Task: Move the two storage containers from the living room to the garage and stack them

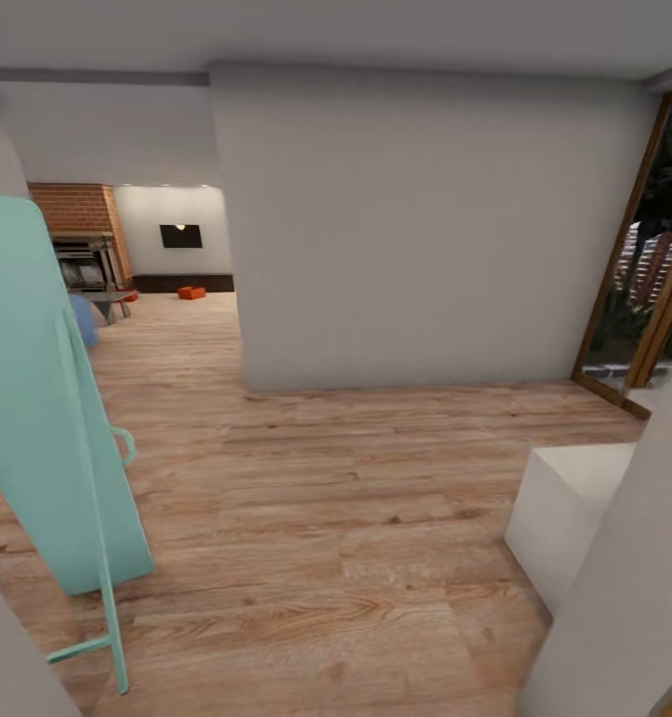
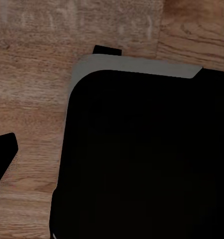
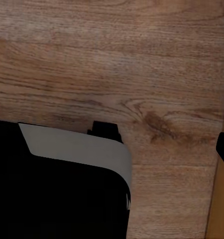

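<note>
Even soft light; slight blur; head-view edges stretched.

One orange container (image 1: 191, 292), one TV (image 1: 180, 236), one brick chimney (image 1: 77, 209), one teal ironing board (image 1: 47, 418)

The floor (image 1: 326, 478) is light wood planks with knots; the wall (image 1: 415, 219) is smooth, matt grey; the chimney (image 1: 77, 207) is red brick.
</note>
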